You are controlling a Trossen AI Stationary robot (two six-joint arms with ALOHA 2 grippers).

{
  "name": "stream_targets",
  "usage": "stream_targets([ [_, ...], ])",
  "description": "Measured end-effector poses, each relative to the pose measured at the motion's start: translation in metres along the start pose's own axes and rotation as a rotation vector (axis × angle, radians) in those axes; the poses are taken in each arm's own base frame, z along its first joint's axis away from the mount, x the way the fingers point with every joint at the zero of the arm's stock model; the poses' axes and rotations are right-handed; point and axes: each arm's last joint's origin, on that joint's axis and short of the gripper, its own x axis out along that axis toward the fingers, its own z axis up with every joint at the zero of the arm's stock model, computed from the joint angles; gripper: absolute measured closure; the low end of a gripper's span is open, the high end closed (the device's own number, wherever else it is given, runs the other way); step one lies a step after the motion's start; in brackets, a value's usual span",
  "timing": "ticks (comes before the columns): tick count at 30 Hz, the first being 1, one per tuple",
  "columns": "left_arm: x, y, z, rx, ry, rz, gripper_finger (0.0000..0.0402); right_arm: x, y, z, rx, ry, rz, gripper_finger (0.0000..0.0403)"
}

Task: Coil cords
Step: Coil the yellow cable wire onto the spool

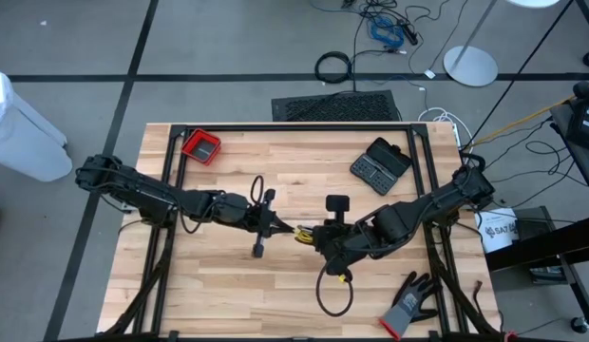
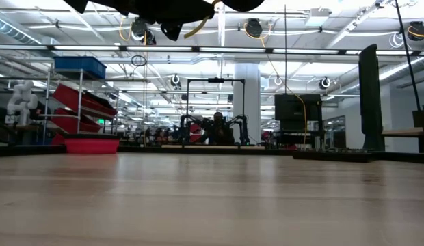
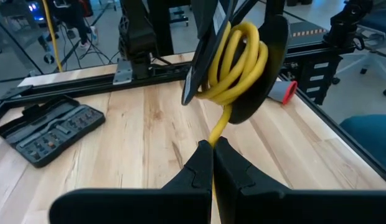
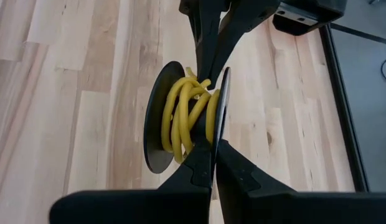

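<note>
The yellow cord (image 4: 183, 118) is wound in several turns between two black discs (image 4: 157, 121). The whole is held up above the middle of the table (image 1: 228, 285). One short end (image 3: 219, 127) runs out of the coil (image 3: 233, 56) to my left gripper (image 3: 213, 146), which is shut on it. My left gripper (image 1: 287, 228) comes in from the table's left. My right gripper (image 1: 318, 237) comes in from the right and is shut at the coil (image 1: 302, 233). In the low view both grippers show only as dark shapes along the top edge. My left gripper pinches the yellow cord's free end (image 3: 218, 132) between its two fingertips. It comes almost level from the table's left, in line with the cord. That end runs short and straight up to the coil, clear of the table. My right gripper (image 4: 210, 149) meets the coil's turns (image 4: 208, 127) right beside one disc's rim (image 4: 221, 106), slanting down from the table's right. Whether the fingers have the cord, the rim or both, I cannot tell. The coil is lifted clear of the table.
A red tray (image 1: 201, 145) stands at the far left, an open black tool case (image 1: 380, 163) at the far right. A grey-black glove (image 1: 408, 304) lies at the near right. A loop of black cable (image 1: 332, 290) hangs from my right arm. Black frame rails (image 1: 171, 190) line the table's sides.
</note>
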Motion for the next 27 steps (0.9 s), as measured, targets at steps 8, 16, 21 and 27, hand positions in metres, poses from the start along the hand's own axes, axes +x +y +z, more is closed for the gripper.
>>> stream_targets([
  [8,0.0000,0.0000,-0.0003,0.000,0.003,-0.001,0.0400,0.0002,-0.0001,0.0002,-0.005,-0.002,-0.005,0.0403],
  [16,0.0000,-0.0001,-0.0012,0.000,0.012,0.000,0.0400,0.0003,-0.0003,0.0002,-0.005,-0.002,-0.005,0.0403],
  [21,0.0000,0.0001,-0.0011,0.000,0.013,0.004,0.0400,0.0003,-0.0004,0.0002,-0.008,-0.002,-0.006,0.0403],
  [27,0.0000,0.0001,-0.0012,-0.006,0.014,0.005,0.0400,0.0003,-0.0004,0.0002,-0.009,-0.001,-0.006,0.0403],
])
